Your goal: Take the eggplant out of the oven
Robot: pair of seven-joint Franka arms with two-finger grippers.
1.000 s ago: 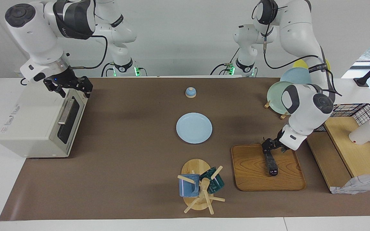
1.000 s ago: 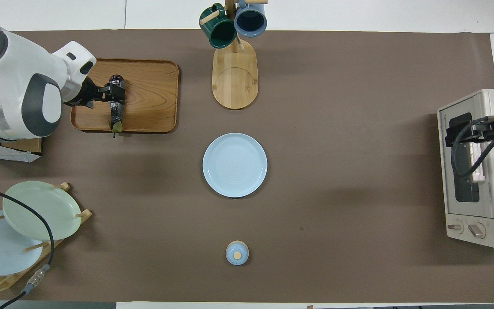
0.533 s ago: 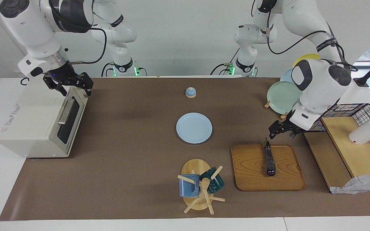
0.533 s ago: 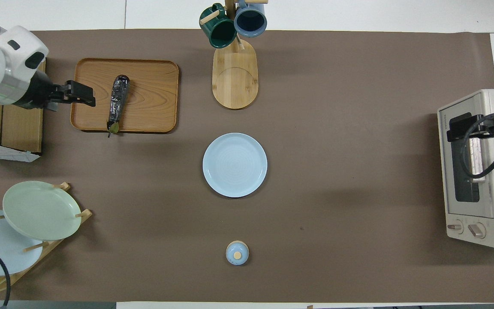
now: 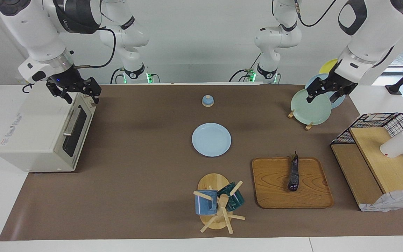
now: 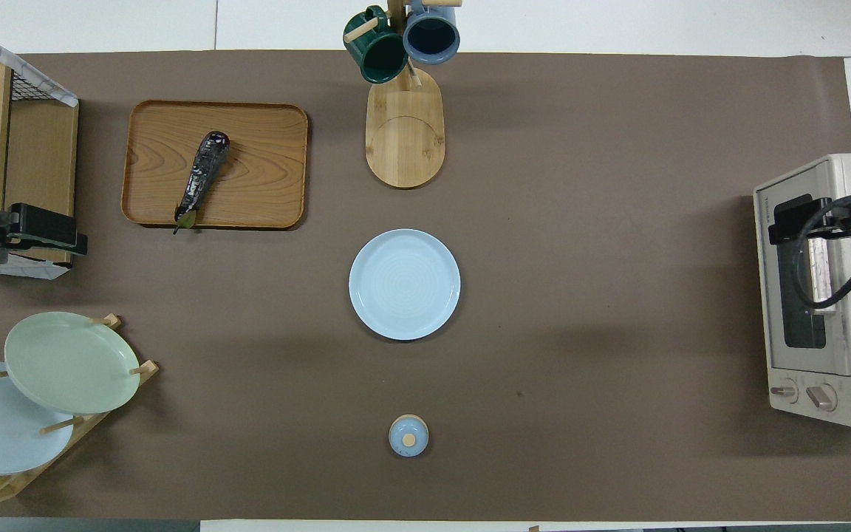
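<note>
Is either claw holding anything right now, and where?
No. The eggplant lies free on the tray; left claw and right claw are empty.

The white left arm's black two-finger gripper (image 5: 321, 92) hangs raised, fingers spread — empty. The right gripper (image 5: 73, 91), also spread, hovers over the cream-white boxy toaster oven (image 5: 33, 136).

Counter under a brown mat, carrying kitchenware

The counter (image 5: 145, 182) is bearing the oven (image 5: 40, 136) at the right arm's end, a blue plate (image 5: 211, 139) at centre, a small lidded jar (image 5: 207, 100) nearer the robots, a mug tree (image 5: 215, 206), a wooden tray (image 5: 290, 187), a plate rack (image 5: 308, 105) and a wire shelf (image 5: 380, 157).
</note>
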